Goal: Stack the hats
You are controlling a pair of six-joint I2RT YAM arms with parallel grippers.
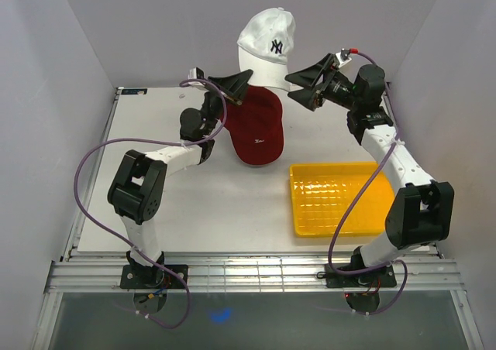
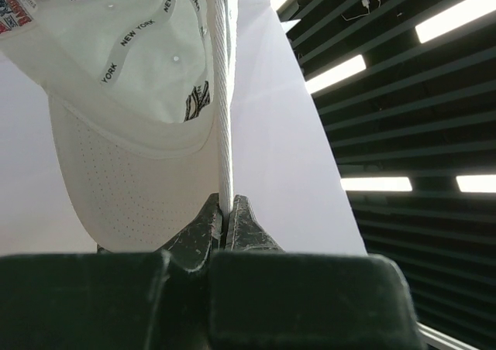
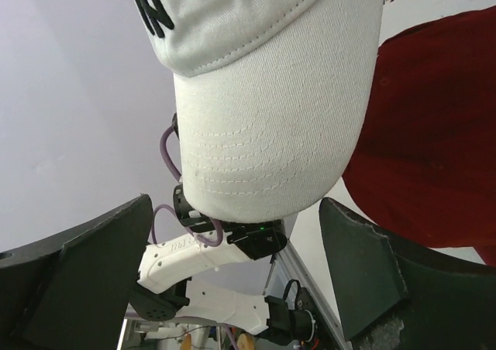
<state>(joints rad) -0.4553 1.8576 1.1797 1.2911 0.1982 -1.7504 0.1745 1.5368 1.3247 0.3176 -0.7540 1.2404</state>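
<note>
Left hand point(image 2: 227, 204) pinching white cap point(image 1: 266, 40) edge — right hand point(image 1: 304, 87) spread wide near brim; red cap point(image 1: 256, 129) below.

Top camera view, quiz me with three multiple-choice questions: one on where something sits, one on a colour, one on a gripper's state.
1. Where is the yellow tray?
A) right of the red hat
B) left of it
C) on top of it

2. What colour is the logo on the white hat?
A) dark
B) red
C) yellow

3. The left gripper is:
A) open
B) shut on the yellow tray
C) shut on the white hat

Answers:
1 A, the yellow tray lies to the right, beside the red hat.
2 A, the NY letters are dark against the white.
3 C, the left wrist view shows it pinched on the white hat's edge.
</note>
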